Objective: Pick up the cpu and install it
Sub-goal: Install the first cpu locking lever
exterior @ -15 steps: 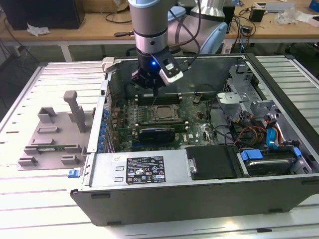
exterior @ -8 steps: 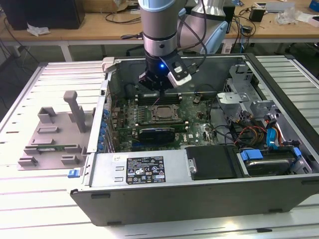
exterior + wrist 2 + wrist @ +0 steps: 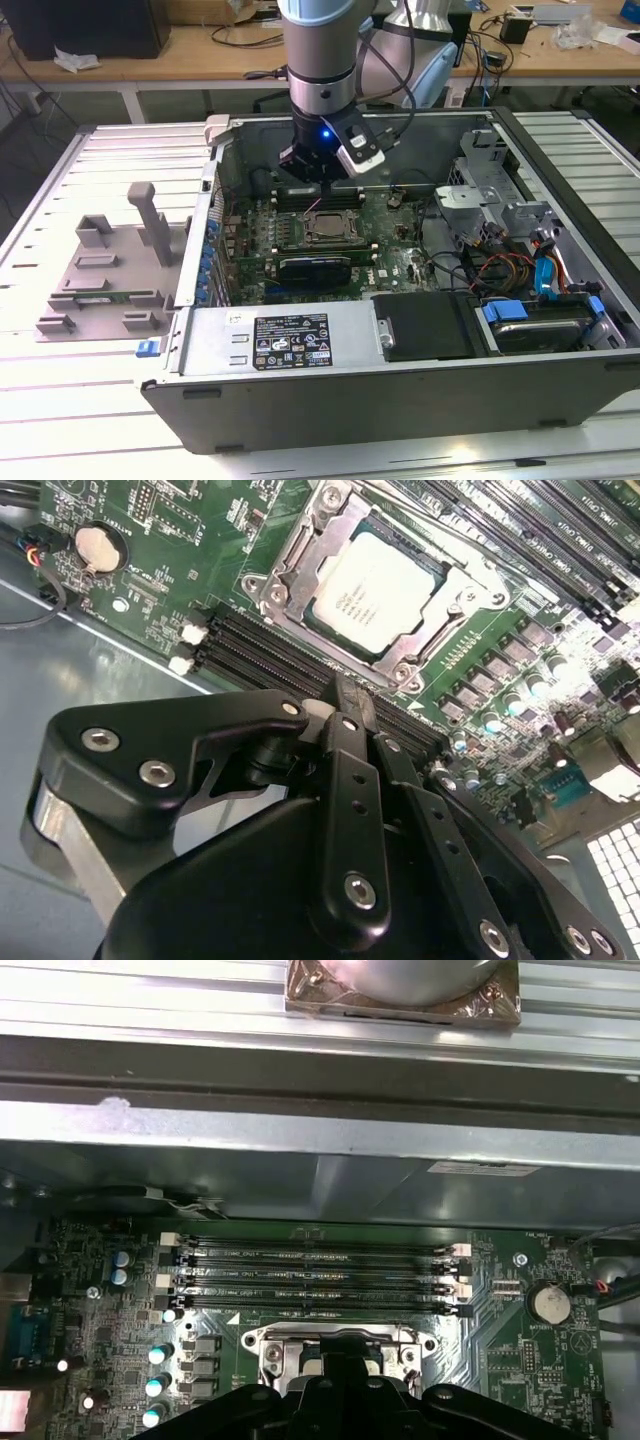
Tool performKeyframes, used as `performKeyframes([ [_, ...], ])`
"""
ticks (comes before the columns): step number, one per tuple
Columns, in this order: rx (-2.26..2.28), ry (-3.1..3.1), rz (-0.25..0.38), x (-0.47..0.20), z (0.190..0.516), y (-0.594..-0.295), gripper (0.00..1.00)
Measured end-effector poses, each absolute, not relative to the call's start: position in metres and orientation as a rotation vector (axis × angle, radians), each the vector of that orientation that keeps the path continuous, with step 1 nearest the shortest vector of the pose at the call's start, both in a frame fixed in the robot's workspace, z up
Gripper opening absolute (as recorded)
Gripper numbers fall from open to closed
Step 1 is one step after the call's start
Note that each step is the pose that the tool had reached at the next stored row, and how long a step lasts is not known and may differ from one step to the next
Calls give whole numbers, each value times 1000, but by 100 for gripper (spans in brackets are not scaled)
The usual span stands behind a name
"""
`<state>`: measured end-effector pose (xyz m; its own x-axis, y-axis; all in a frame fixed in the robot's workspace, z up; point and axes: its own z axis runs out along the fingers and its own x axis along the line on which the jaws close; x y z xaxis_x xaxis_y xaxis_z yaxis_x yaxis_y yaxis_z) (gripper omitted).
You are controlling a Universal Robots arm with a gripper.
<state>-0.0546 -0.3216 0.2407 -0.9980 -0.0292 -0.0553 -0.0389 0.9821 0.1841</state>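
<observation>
The cpu (image 3: 375, 588), a pale silver-grey square chip, lies flat inside the metal-framed socket (image 3: 290, 555) on the green motherboard. In the exterior view the cpu (image 3: 326, 227) sits in the middle of the open computer case, and my gripper (image 3: 318, 188) hangs just above it, toward the far side. In the second wrist view my gripper (image 3: 347, 695) has its black fingers (image 3: 352, 780) pressed together with nothing between them, their tips short of the socket's edge. The first wrist view has the socket frame (image 3: 270, 1345) just past the gripper (image 3: 335, 1388).
Black memory slots (image 3: 315, 1280) run beside the socket. The case's far wall (image 3: 320, 1120) rises close behind. A power supply (image 3: 270, 345), drive cage (image 3: 480, 170) and cables (image 3: 500, 270) fill the case. A grey tray (image 3: 110, 270) with upright blocks stands at the exterior view's left.
</observation>
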Motion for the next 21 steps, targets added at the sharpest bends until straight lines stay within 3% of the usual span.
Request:
performKeyframes([
  [16, -52, 3074, 288, -55, 240, -319, 11],
  [21, -53, 3065, 317, -55, 239, -317, 11],
])
